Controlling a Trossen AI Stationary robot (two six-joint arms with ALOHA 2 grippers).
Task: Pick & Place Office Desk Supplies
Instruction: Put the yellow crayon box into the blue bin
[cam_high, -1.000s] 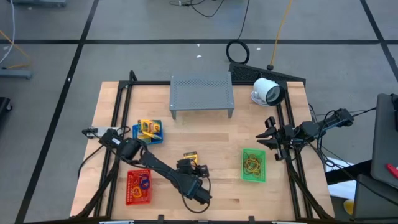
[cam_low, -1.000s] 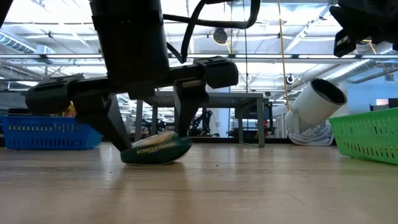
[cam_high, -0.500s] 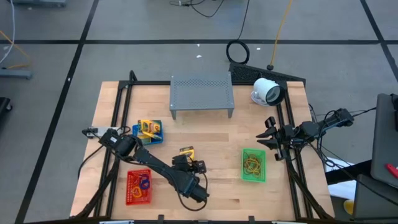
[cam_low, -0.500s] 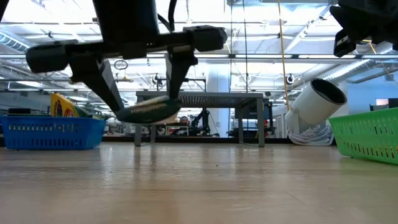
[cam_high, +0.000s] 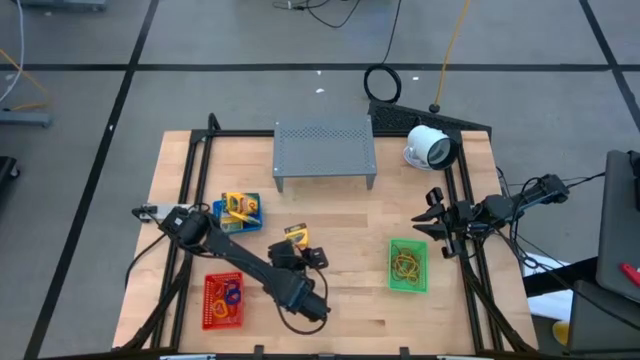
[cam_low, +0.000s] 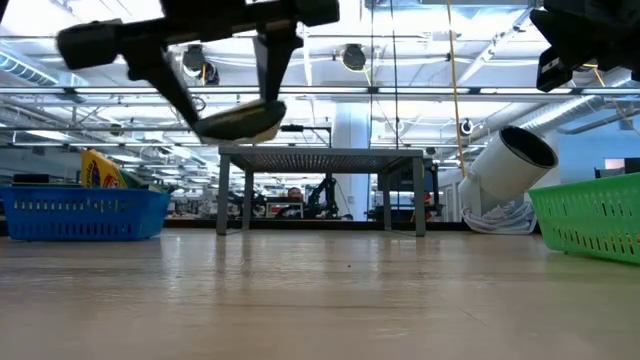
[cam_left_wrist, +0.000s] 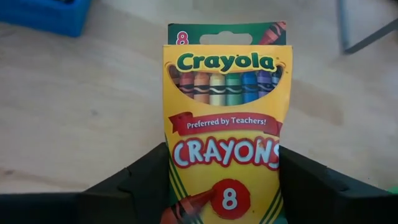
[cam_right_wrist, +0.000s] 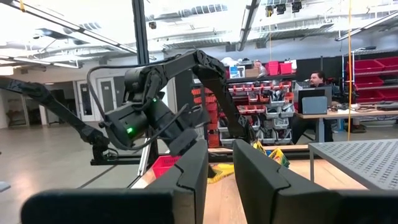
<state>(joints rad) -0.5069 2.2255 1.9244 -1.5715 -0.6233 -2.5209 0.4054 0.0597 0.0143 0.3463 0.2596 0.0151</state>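
Lifted clear of the worktop (cam_high: 350, 215) since a second ago, the crayon pack (cam_high: 296, 236) now hangs above the boards, gripped in the left gripper (cam_high: 295, 244) near the blue basket (cam_high: 240, 212). Its jaws clamp the pack's lower sides (label facing the wrist camera). The pack's long axis runs straight out from the jaws, top end leading. The right gripper (cam_high: 433, 228) waits at the worktop's right edge, jaws nearly closed on nothing.
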